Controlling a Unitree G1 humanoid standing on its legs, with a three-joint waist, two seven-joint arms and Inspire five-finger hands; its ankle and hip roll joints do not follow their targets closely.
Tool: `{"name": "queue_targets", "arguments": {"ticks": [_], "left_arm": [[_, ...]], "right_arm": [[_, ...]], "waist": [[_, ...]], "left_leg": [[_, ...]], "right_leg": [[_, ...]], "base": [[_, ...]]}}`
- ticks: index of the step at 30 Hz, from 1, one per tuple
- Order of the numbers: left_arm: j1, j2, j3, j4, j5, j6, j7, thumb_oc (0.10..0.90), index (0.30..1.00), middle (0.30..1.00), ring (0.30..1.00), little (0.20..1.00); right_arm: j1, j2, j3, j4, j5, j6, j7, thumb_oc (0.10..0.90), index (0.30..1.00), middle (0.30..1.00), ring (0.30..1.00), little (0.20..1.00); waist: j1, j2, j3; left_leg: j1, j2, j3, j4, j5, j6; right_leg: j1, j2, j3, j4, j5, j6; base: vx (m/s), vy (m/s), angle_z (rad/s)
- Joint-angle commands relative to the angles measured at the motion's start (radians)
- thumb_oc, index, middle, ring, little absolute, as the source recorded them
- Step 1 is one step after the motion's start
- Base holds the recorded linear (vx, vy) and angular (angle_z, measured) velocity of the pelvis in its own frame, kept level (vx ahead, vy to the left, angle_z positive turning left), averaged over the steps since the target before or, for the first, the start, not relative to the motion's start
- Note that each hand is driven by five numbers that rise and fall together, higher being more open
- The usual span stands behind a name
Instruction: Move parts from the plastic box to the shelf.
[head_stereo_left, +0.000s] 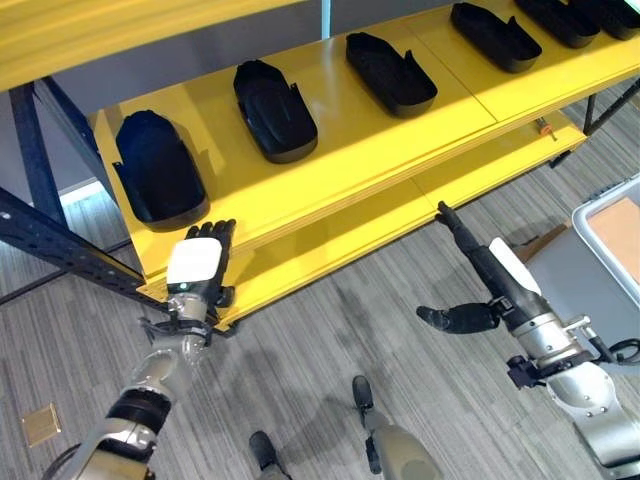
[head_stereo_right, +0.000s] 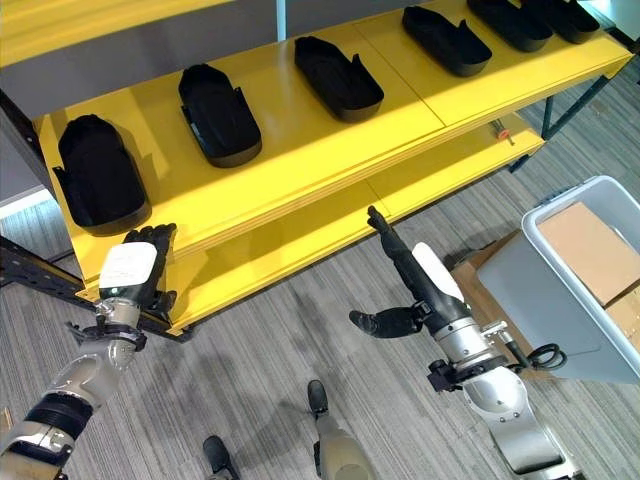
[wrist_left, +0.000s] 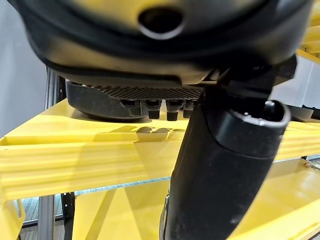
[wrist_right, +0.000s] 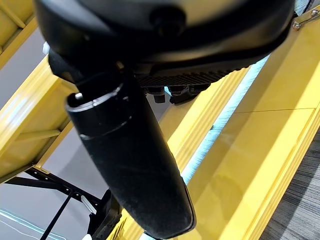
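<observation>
Both hands (head_stereo_left: 200, 265) (head_stereo_left: 480, 300) open, empty; black, seemingly hollow parts (head_stereo_left: 272, 108) line yellow shelf (head_stereo_left: 380, 150).

Plastic box (head_stereo_right: 560, 225) cut off by frame edge.

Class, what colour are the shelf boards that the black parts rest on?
Bright yellow. The shelf boards show best in the left eye view, with the black parts lying in a row on them.

Workshop, yellow steel shelf (head_stereo_left: 330, 150), black parts (head_stereo_left: 272, 110)
</observation>
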Motion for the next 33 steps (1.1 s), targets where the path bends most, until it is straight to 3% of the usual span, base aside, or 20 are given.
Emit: {"name": "queue_targets", "arguments": {"ticks": [1,16,33], "left_arm": [[-0.076,0.067,0.079,-0.021,-0.036,-0.011,0.032,0.900,1.000,1.000,1.000,1.000],[-0.055,0.077,0.104,-0.015,-0.045,-0.007,0.028,0.900,1.000,1.000,1.000,1.000],[-0.158,0.122,0.053,0.108,-0.074,0.005,0.017,0.900,1.000,1.000,1.000,1.000]], "right_arm": [[-0.066,-0.023,-0.026,-0.099,0.027,-0.091,-0.045,0.900,1.000,1.000,1.000,1.000],[-0.083,-0.022,-0.017,-0.094,0.021,-0.088,-0.040,0.900,1.000,1.000,1.000,1.000],[-0.092,-0.038,-0.016,-0.100,0.044,-0.095,-0.030,0.900,1.000,1.000,1.000,1.000]], "waist": [[0.012,-0.039,-0.027],[0.019,-0.039,-0.019],[0.015,-0.050,-0.009]], "left_leg": [[0.052,0.022,-0.055,-0.004,0.016,-0.006],[0.047,0.018,-0.061,-0.004,0.015,-0.004],[0.037,0.018,-0.055,-0.004,0.024,-0.006]], "right_leg": [[0.077,-0.037,-0.045,0.034,-0.113,0.052],[0.075,-0.039,-0.050,0.036,-0.114,0.052],[0.058,-0.039,-0.042,0.040,-0.108,0.057]], "base": [[0.00,0.000,0.00],[0.00,0.000,0.00],[0.00,0.000,0.00]]}}
